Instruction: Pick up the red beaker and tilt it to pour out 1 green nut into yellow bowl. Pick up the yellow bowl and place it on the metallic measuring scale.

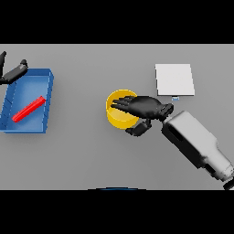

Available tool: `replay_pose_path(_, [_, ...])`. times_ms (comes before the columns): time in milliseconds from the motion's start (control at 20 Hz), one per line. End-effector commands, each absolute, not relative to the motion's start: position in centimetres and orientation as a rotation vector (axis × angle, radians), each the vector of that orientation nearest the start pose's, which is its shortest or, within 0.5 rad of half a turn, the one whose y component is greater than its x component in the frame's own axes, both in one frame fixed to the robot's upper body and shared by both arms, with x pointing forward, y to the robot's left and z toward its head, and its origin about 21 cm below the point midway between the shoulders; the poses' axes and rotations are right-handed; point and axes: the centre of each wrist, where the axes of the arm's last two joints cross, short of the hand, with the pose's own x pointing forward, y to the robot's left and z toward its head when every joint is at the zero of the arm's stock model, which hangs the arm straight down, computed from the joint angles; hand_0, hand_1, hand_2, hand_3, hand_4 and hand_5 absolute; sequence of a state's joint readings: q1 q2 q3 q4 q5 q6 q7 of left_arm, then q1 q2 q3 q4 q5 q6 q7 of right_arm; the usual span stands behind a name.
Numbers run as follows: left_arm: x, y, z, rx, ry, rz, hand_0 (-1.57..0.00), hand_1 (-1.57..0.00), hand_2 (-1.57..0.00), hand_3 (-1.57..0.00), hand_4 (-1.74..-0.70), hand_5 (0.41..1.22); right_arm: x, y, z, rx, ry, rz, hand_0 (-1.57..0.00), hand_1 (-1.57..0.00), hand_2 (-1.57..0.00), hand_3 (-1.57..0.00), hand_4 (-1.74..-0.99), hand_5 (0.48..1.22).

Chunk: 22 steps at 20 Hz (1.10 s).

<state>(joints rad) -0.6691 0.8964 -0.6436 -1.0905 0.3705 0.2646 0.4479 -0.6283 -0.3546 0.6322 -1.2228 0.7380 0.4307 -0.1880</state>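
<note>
Grey table (87,151): flat, matte, plain surface bearing all items below.

Blue tray (45,93): rectangular, shallow, raised walls, at the table's left side. Holds the red beaker.

Metallic measuring scale (174,79): flat, pale, square plate, upper right of centre, with a small tab at its near edge. Stands apart from the yellow bowl, up and to the right of it.

Right hand (144,107): dark, on a white and grey arm entering from the lower right. Fingers reach straight over the yellow bowl's open top, lying close together; thumb hangs below, just beside the bowl's near right wall. It covers the bowl's right half.

Yellow bowl (115,114): round, smooth, upright wall, near the table's centre. Contents cannot be made out.

Red beaker (29,109): slim, elongated, lying on its side at a diagonal inside the tray.

Left hand (11,73): dark, at the far left edge beside the tray's far corner, fingers loosely extended.
</note>
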Motion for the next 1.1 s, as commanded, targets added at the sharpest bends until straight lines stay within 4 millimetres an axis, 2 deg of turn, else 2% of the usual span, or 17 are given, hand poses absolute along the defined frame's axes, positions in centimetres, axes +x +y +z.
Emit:
replay_pose_path(0, [36.6,33.5,11.7,0.682,-1.078,-0.462,0.00,0.00,0.00,0.00,-0.80,0.723,34.4,-14.0,5.5,-0.219,-1.339,1.953,0.00,0.00,0.00,0.00,-1.273,0.687])
replay_pose_path(400, [36.6,33.3,12.1,0.685,-1.086,-0.472,0.00,0.00,0.00,0.00,-0.79,0.729,35.1,-13.5,4.2,-0.182,-1.337,1.977,0.00,0.00,-0.02,-0.04,-1.289,0.721])
replay_pose_path(550, [36.5,33.4,12.4,0.696,-1.084,-0.473,0.00,0.00,0.00,0.00,-0.79,0.732,35.2,-13.2,4.0,-0.178,-1.322,1.951,0.00,-0.01,-0.08,-0.12,-1.333,0.800])
replay_pose_path(650, [36.3,33.3,12.5,0.691,-1.086,-0.461,0.00,0.00,0.00,0.00,-0.80,0.730,35.1,-13.3,4.0,-0.162,-1.323,1.961,-0.17,-0.14,-0.20,-0.24,-1.396,0.875])
replay_pose_path(750, [36.3,33.3,12.4,0.696,-1.090,-0.471,0.00,0.00,0.00,0.00,-0.79,0.729,35.0,-13.3,4.0,-0.168,-1.314,1.987,-0.47,-0.38,-0.38,-0.42,-1.479,0.999])
replay_pose_path(850, [36.2,33.3,12.0,0.698,-1.082,-0.473,0.00,0.00,0.00,0.00,-0.79,0.732,35.0,-13.2,3.9,-0.170,-1.307,1.992,-0.78,-0.65,-0.59,-0.83,-1.469,1.079])
replay_pose_path(900, [36.4,33.2,12.4,0.697,-1.085,-0.466,0.00,0.00,0.00,0.00,-0.79,0.733,35.0,-13.1,4.1,-0.169,-1.297,1.985,-0.94,-0.81,-0.79,-0.98,-1.521,1.108])
replay_pose_path(1050, [36.4,33.4,12.3,0.696,-1.091,-0.469,0.00,0.00,0.00,0.00,-0.79,0.735,34.9,-13.3,4.2,-0.163,-1.297,1.991,-1.25,-1.18,-1.17,-1.05,-1.621,1.163])
